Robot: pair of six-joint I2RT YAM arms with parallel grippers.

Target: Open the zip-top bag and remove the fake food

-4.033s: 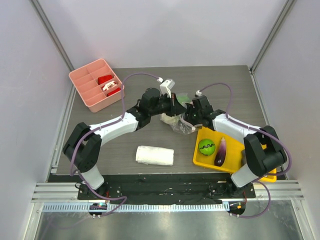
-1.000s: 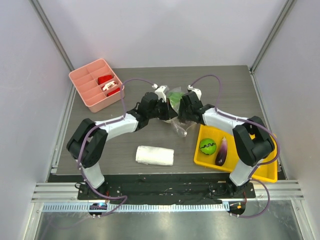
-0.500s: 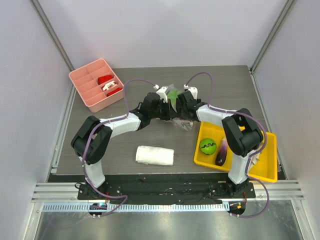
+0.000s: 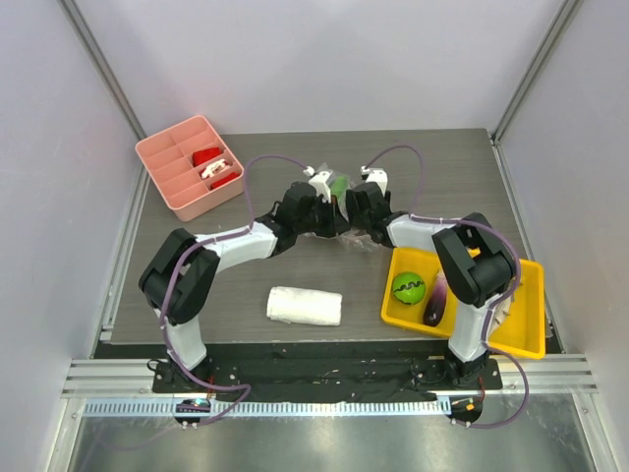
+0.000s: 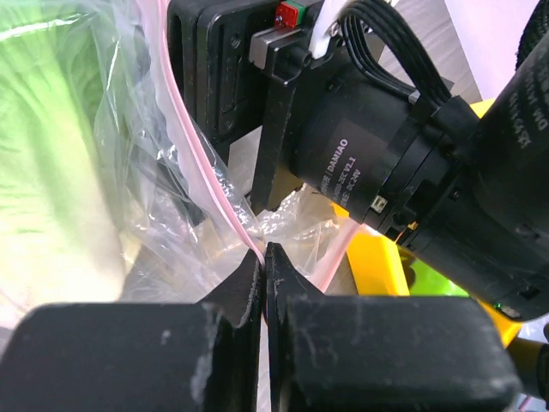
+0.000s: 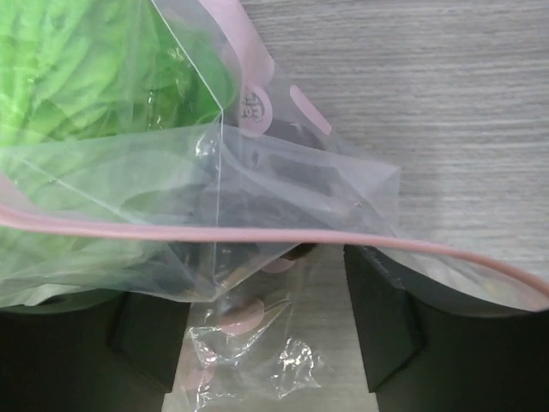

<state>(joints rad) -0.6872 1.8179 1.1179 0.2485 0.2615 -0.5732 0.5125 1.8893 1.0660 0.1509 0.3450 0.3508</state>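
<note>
Zip-top bag (image 6: 283,172) held at the middle of the bench (image 4: 393,157) between two end effectors.
A yellow tray (image 4: 511,334) is seen at the bench's right, with the striped green ball (image 4: 407,288) and the purple eggplant (image 4: 435,295) in it. The bag's pink zip strip is pinched by the clenched left end effector (image 5: 264,253); the right end effector (image 6: 262,287) is released, its jaws spread with film draped across. The leafy cabbage (image 6: 86,77) is enclosed in the bag.

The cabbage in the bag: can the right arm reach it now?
Probably not yet. The right tool is open, but the zip-top bag's plastic and pink zip strip lie between it and the cabbage. The left tool pinches that strip.
</note>
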